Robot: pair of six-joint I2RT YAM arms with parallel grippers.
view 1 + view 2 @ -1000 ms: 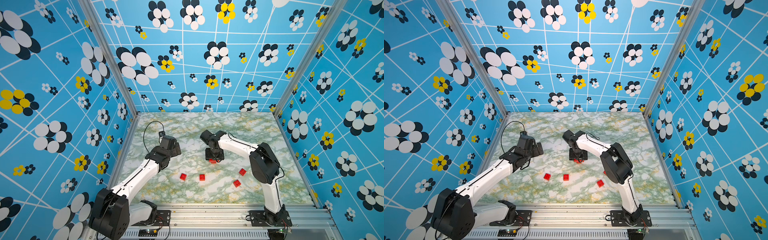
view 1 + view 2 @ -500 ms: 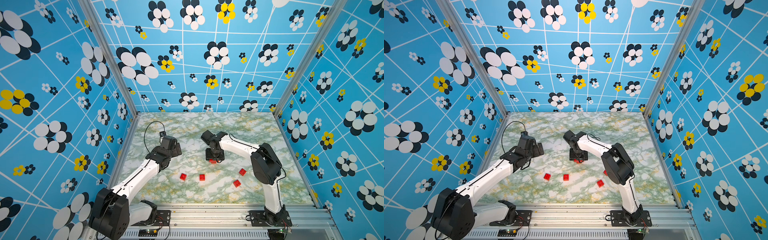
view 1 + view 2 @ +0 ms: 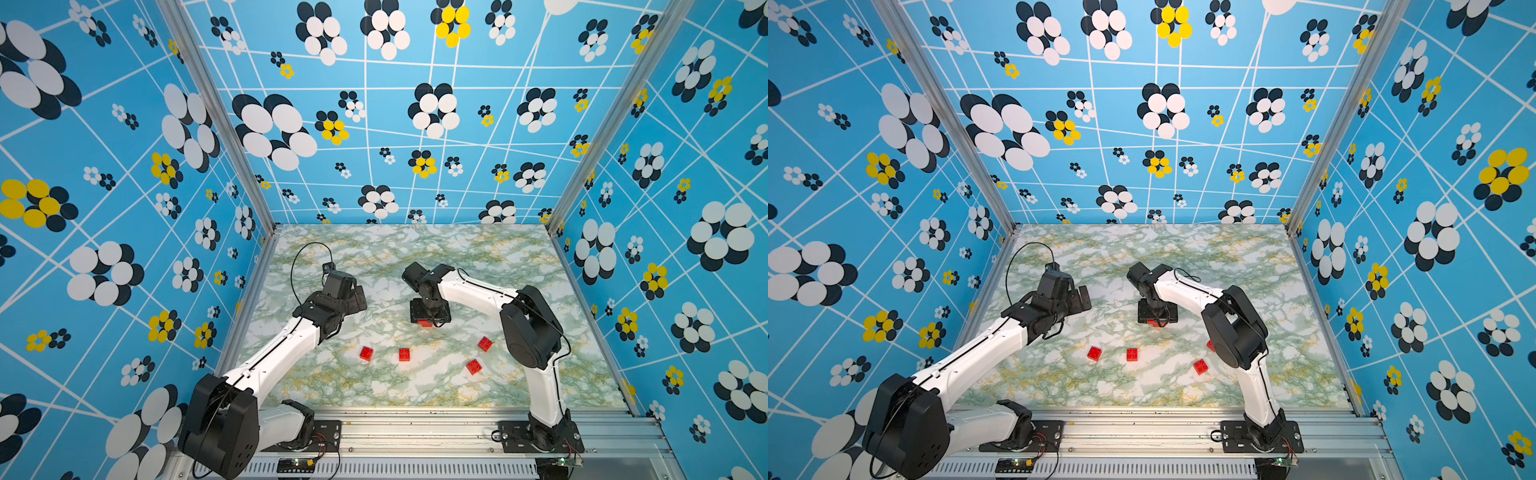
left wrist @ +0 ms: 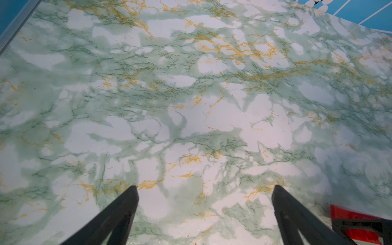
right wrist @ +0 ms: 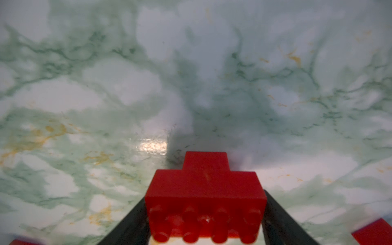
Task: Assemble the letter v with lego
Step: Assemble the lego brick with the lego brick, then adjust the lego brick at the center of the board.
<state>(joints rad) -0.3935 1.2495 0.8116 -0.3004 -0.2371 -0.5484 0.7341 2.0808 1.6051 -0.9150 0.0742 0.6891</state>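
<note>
Red brick (image 3: 1210,345) half behind right arm (image 3: 1233,328)

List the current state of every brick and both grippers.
left gripper: open, empty, above the table.
right gripper: jaws flank the brick pair; whether they grip is unclear.
brick pair: long brick stacked on a short one, inside the right gripper.
loose bricks: four, lying apart on the table, unjoined.

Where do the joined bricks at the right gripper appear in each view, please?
Top view: joined bricks, under the right gripper.
Top view: same, mostly hidden.
Left wrist: probably the red at the frame edge.
Right wrist: close up, between the fingers.
Shared landmark: marble table.
</note>
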